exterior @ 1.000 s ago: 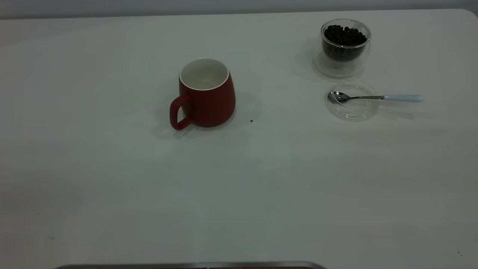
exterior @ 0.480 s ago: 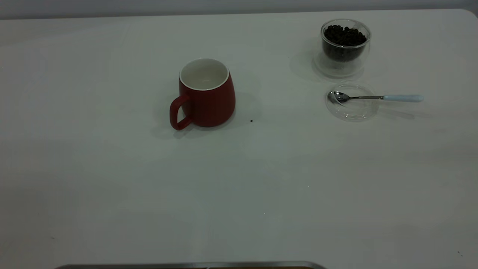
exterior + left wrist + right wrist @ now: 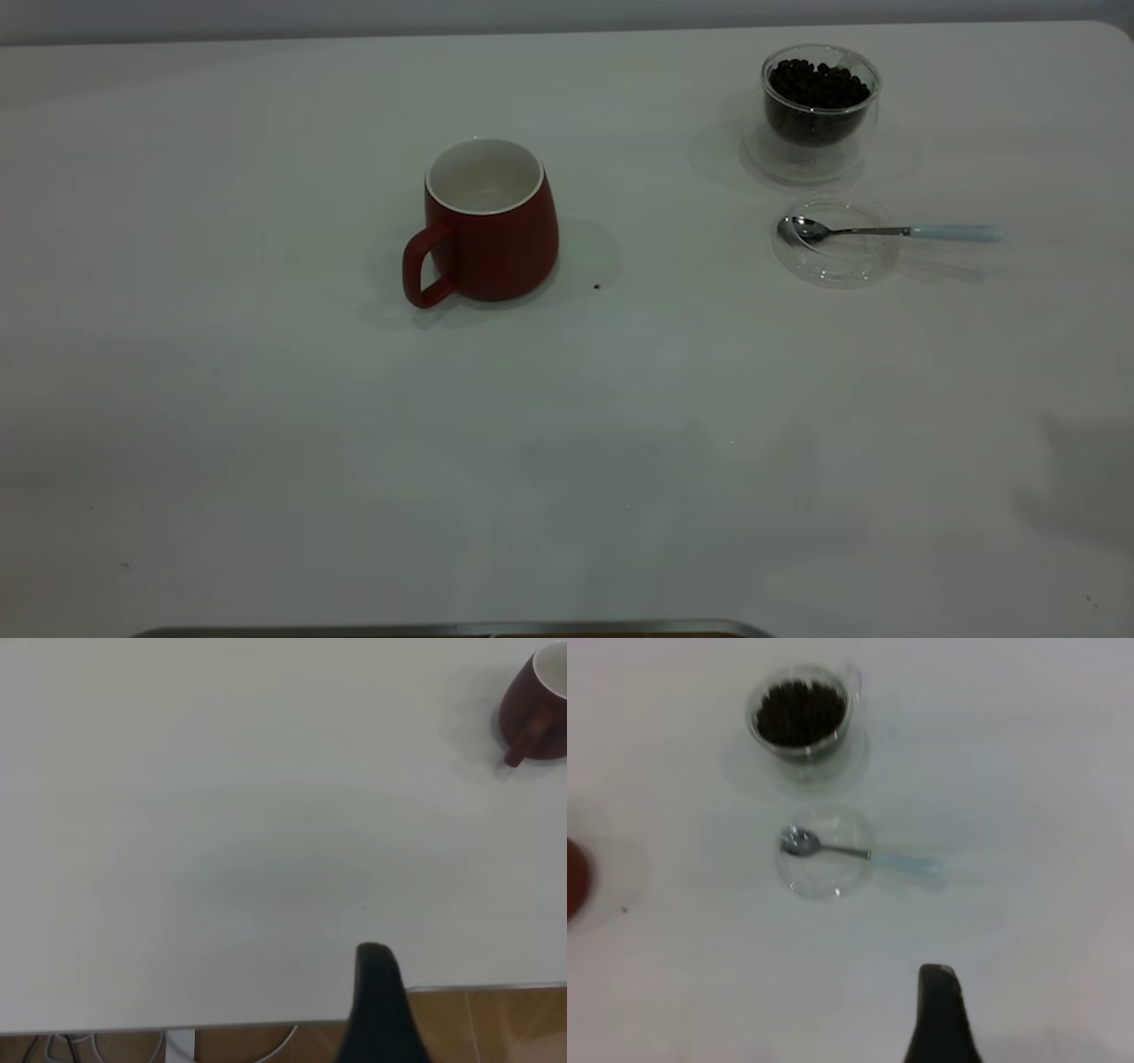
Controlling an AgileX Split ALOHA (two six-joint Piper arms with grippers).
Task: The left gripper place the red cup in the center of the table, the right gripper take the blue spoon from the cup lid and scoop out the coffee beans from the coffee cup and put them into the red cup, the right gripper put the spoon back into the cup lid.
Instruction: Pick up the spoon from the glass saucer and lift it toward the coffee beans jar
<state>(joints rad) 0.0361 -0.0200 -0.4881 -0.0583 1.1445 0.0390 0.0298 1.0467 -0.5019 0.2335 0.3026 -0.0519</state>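
The red cup stands upright a little left of the middle of the white table, its handle toward the front left and its white inside bare. At the back right is the coffee cup, full of coffee beans. In front of it lies the cup lid with the blue spoon across it, bowl in the lid, handle pointing right. Neither arm shows in the exterior view. My left gripper hangs over the table's edge, far from the red cup. My right gripper hovers short of the spoon.
A small dark speck lies on the table just right of the red cup. A metal rim runs along the front edge. Past the table edge the left wrist view shows wooden floor and cables.
A dark shadow has come in over the table's lower right and lower middle in the exterior view. The cup, lid, spoon and coffee cup have not moved.
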